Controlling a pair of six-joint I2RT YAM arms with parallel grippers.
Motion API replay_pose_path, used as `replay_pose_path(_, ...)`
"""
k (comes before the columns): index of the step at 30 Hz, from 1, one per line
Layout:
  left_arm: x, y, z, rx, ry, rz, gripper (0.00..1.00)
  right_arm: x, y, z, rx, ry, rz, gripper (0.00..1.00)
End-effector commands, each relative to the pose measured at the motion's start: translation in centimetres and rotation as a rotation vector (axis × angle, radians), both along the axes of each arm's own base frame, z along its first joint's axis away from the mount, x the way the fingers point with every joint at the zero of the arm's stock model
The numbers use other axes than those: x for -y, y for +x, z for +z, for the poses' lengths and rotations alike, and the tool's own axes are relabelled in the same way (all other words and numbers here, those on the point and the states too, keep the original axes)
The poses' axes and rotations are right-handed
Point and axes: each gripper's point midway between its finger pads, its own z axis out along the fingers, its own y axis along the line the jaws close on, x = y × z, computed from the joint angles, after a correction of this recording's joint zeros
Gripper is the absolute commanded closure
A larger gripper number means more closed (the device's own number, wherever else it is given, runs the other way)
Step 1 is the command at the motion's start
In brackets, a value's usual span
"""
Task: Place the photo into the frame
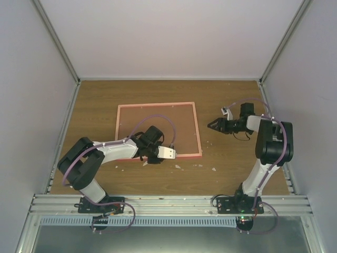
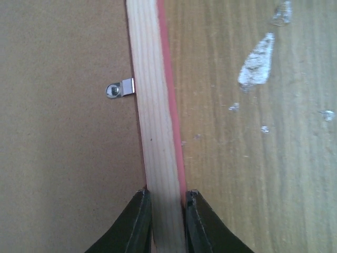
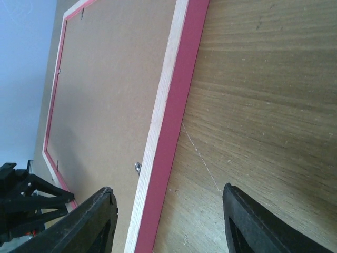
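The pink frame [image 1: 197, 129] lies face down on the wooden table, with the brown backing board [image 1: 158, 126] filling it. The photo is not visible in any view. My left gripper [image 1: 148, 157] is shut on the frame's near rail; the left wrist view shows its tips [image 2: 167, 197] pinching the pale wood and pink edge [image 2: 152, 105]. A metal clip [image 2: 120, 89] rests on the backing board [image 2: 63, 132]. My right gripper [image 1: 210, 125] is open and empty, just right of the frame. In its view [image 3: 167, 191], the frame's right rail [image 3: 174, 95] lies ahead of the jaws.
White flecks [image 1: 179, 166] lie on the table near the frame's front edge, also in the left wrist view [image 2: 256, 62]. Grey enclosure walls stand left, right and behind. An aluminium rail [image 1: 168, 200] runs along the near edge by the arm bases.
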Motion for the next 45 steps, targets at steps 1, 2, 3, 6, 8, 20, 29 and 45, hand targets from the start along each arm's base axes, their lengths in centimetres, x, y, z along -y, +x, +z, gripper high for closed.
replay_pose_path(1, -0.1, 0.8, -0.6, -0.016, 0.037, 0.056, 0.87, -0.3, -0.5, -1.1, -0.05, 0.06, -0.011, 0.42)
replay_pose_path(2, 0.3, 1.0, -0.1, -0.022, 0.02, 0.064, 0.89, -0.5, -0.7, -1.3, -0.064, 0.075, -0.007, 0.41)
replay_pose_path(3, 0.8, 1.2, 0.5, -0.031, 0.004, 0.073, 0.91, -0.8, -1.0, -1.6, -0.082, 0.09, -0.005, 0.38)
replay_pose_path(6, 2.0, 1.6, 2.4, -0.044, -0.057, 0.088, 0.95, -1.5, -1.7, -2.1, -0.133, 0.14, 0.004, 0.23)
replay_pose_path(8, 2.5, 1.7, 3.6, -0.042, -0.091, 0.088, 0.97, -1.9, -2.1, -2.5, -0.167, 0.168, 0.007, 0.19)
replay_pose_path(20, 3.9, 2.2, 7.0, -0.027, -0.179, 0.084, 0.99, -4.5, -3.2, -4.4, -0.342, 0.312, 0.041, 0.11)
replay_pose_path(29, 4.5, 1.4, 8.2, -0.05, -0.225, 0.056, 0.99, -7.5, -3.7, -4.2, -0.388, 0.41, 0.137, 0.24)
replay_pose_path(45, 4.3, -0.6, 6.4, -0.006, -0.178, -0.023, 0.98, -7.8, -3.5, -4.5, -0.482, 0.521, 0.124, 0.66)
